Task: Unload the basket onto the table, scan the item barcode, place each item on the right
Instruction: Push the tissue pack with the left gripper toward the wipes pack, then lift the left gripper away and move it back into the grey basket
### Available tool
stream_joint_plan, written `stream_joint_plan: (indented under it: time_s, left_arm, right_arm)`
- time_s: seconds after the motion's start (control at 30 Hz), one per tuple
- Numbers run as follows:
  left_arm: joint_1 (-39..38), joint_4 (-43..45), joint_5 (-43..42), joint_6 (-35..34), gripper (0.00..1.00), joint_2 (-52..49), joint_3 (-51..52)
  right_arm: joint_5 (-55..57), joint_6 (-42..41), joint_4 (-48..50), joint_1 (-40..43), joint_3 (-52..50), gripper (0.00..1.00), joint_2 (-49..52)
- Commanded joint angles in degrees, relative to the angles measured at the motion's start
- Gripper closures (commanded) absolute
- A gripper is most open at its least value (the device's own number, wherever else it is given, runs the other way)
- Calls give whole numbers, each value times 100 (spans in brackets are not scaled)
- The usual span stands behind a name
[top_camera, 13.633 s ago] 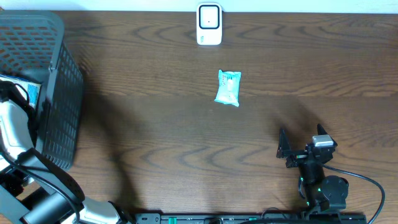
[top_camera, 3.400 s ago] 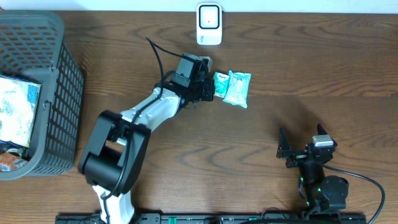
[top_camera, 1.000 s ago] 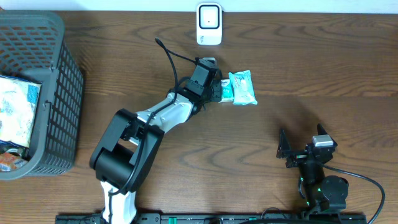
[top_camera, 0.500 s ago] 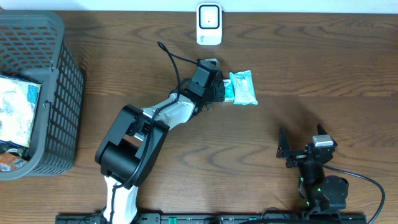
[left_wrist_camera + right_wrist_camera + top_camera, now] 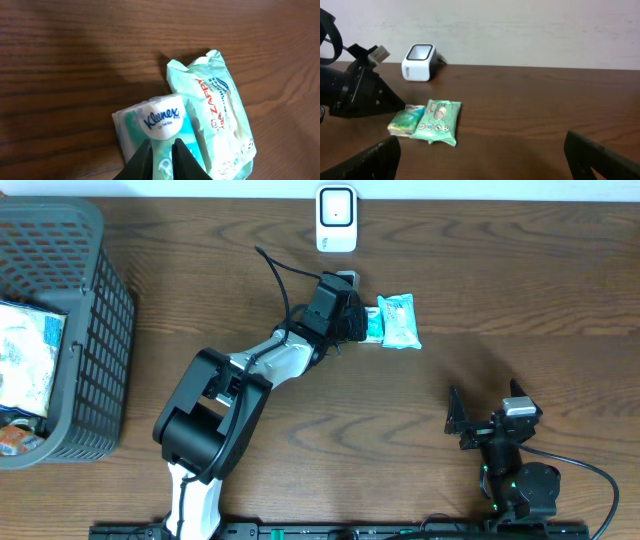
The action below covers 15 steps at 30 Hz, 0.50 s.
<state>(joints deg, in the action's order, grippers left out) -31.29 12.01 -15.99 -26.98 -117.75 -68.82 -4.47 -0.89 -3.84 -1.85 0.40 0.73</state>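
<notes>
Moved: tissue pack [image 5: 159, 122] and wipes pack [image 5: 220, 125] slid right, near scanner [image 5: 336, 218].
Left gripper [image 5: 160, 146]: nearly shut, holding nothing, at tissue pack.
Right gripper [image 5: 482, 152]: wide, holding nothing.

Mock shop checkout in a robotics lab: a white barcode scanner [image 5: 336, 218] stands at the far edge of a dark wood-grain table [image 5: 520, 270] below a plain white wall [image 5: 520, 25]. A grey plastic shopping basket [image 5: 100, 360] holds packaged goods [image 5: 25, 360]. A Kleenex tissue pack [image 5: 160, 125] and a wipes pack [image 5: 220, 120] lie near the scanner. Two robot arms [image 5: 270, 360] are mounted at the near edge.
</notes>
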Motion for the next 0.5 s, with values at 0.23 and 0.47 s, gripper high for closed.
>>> stream_joint_plan:
  time_s: [0.23, 0.47]
  left_arm:
    - [151, 74, -76, 33, 66, 87, -52]
    - [352, -9, -413, 382, 51, 881, -52]
  right_arm:
    - [-37, -35, -22, -46, -7, 1, -24]
    - [-37, -35, -22, -46, -7, 1, -24]
